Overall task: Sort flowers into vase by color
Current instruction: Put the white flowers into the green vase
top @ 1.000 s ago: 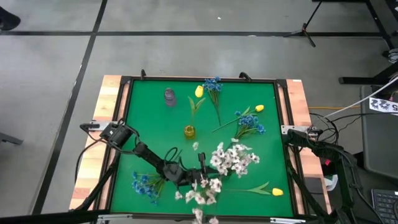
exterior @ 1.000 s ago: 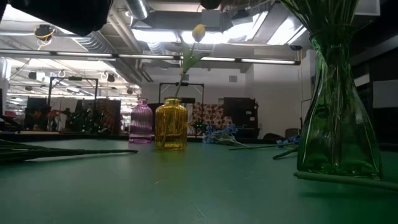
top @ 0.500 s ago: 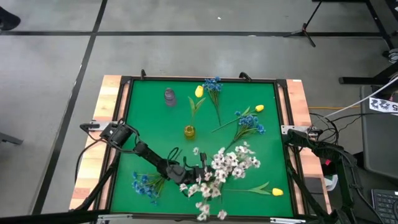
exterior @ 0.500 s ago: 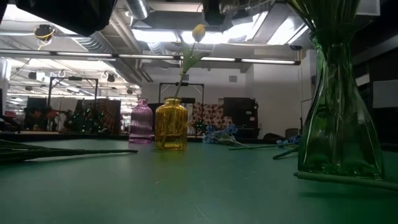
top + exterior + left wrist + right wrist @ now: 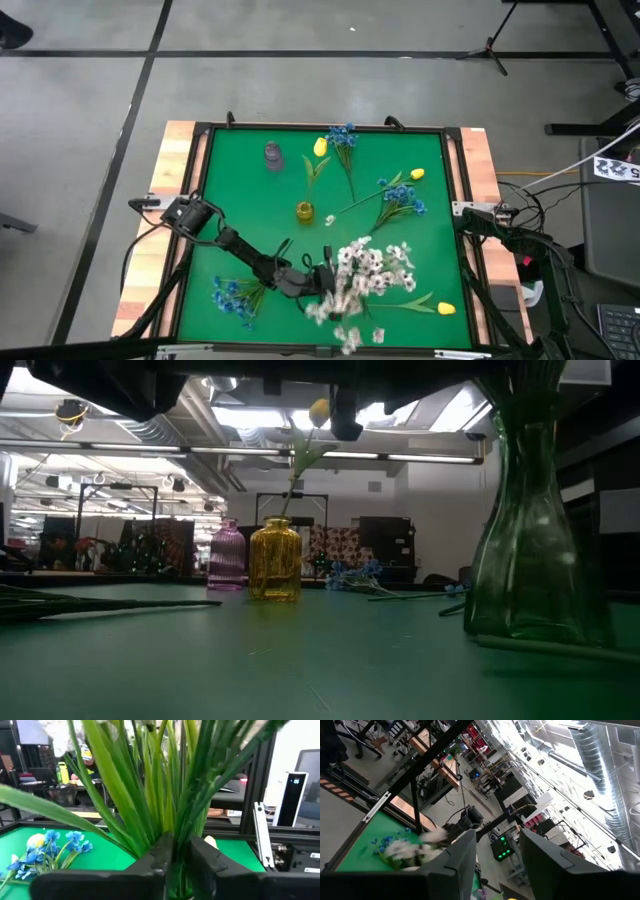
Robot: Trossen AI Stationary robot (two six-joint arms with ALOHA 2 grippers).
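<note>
while the white flowers (image 5: 365, 270) in the green vase (image 5: 530, 560) are shifted a little to the right, the left gripper (image 5: 176, 855) is seen clamped around their stems; white sorting seems nearly done.

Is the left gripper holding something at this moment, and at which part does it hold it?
The left gripper stands around the green stems of the white flowers above the green vase. Whether it grips them cannot be told.
</note>
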